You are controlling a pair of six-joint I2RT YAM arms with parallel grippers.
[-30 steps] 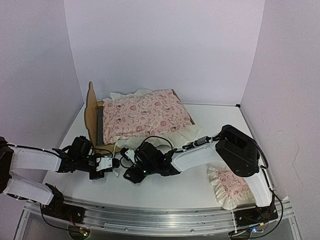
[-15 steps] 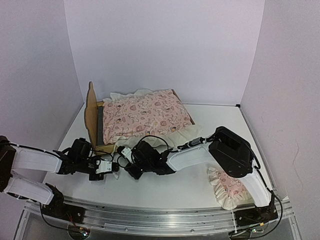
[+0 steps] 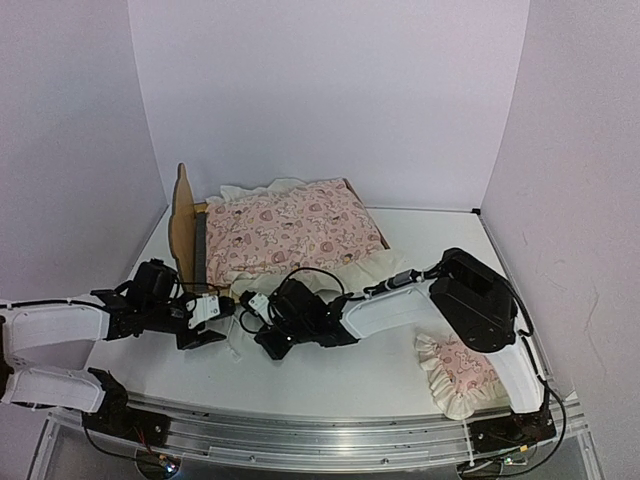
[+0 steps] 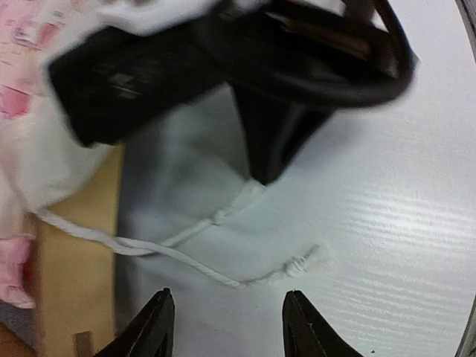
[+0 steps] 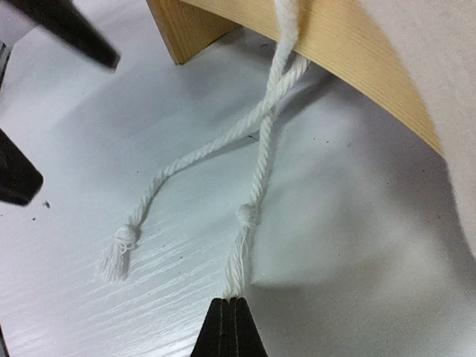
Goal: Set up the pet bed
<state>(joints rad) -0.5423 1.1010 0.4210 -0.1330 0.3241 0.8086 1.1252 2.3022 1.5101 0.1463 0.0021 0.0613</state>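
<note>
The pet bed (image 3: 182, 228) stands at the back left, its plywood headboard upright, with the pink heart-print cushion (image 3: 295, 232) lying on it. Two white cords hang from the bed's near wooden rail (image 5: 335, 52) onto the table. My right gripper (image 5: 232, 306) is shut on the frayed end of one cord (image 5: 239, 260). The other cord (image 5: 160, 182) lies loose beside it. My left gripper (image 4: 227, 309) is open just short of that loose cord (image 4: 186, 262), nothing between its fingers. In the top view both grippers, left (image 3: 222, 328) and right (image 3: 250, 336), meet at the bed's near corner.
A small pink ruffled pillow (image 3: 462, 372) lies at the front right beside the right arm's base. The cushion's cream ruffle (image 3: 375, 265) spills over the bed's near side onto the white table (image 3: 350, 380). Purple walls close in on three sides.
My left gripper has opened and let its cord drop, pulling back slightly to the left. My right gripper has shut on the end of the other cord.
</note>
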